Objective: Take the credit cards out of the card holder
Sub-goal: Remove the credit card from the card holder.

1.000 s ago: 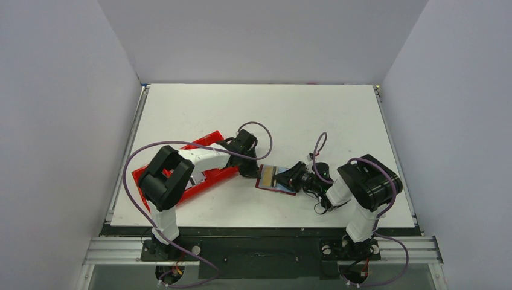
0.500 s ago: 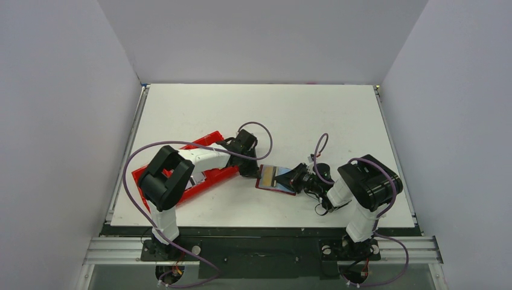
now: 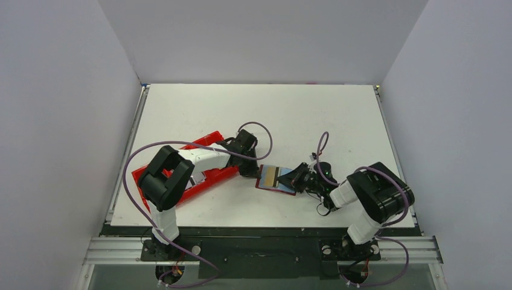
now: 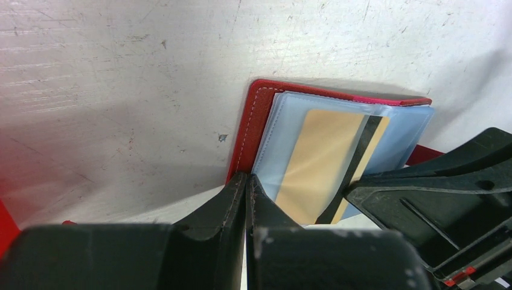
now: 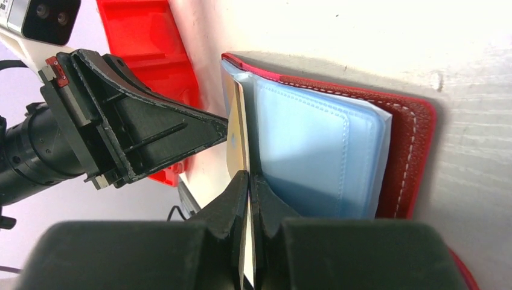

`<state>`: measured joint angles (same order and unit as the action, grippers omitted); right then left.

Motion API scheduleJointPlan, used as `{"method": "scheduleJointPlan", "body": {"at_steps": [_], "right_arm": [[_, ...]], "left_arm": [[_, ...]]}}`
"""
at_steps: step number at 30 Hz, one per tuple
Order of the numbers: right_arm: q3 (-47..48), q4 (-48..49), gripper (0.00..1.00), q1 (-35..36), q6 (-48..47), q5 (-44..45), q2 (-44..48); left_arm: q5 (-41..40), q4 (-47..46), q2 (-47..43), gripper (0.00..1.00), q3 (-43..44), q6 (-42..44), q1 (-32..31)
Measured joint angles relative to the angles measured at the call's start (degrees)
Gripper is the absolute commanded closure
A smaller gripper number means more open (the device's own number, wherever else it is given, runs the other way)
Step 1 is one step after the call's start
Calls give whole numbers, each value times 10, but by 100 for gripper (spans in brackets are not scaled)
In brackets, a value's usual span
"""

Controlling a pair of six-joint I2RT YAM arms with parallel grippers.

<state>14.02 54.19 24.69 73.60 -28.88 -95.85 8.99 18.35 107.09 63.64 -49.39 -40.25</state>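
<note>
Two pincers met over one card holder [image 3: 275,179] and it lay spread open on the white surface [image 3: 272,115], midway between the arms, red cover [image 4: 244,133] down and pale blue pockets [image 5: 314,157] up. One credit card [image 4: 320,157] showed, gold-tan with a dark stripe along one edge, partly under the clear sleeve. Any others could not be made out. The left pincer [image 4: 247,181] was closed with nothing between its fingers, its tips down at the holder's near edge, right where red cover met blue pocket. The right pincer [image 5: 249,178] had clamped on that single card's thin edge [image 5: 237,130], card lying nearly flat, its edge between the fingers, blue pocket just beside it. One red tray [image 3: 208,176] sat off to the left, under the left arm, apart from the holder.
</note>
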Motion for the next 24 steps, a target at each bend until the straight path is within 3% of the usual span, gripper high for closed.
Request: {"method": "scheduleJointPlan", "body": {"at_steps": [9,24], "right_arm": [[2,-109,100,-3,-60,22,73],[15,-212,100,-8,-104,38,130]], "left_arm": [[0,0,0,100,0,0,0],[0,0,0,100,1,0,0]]}}
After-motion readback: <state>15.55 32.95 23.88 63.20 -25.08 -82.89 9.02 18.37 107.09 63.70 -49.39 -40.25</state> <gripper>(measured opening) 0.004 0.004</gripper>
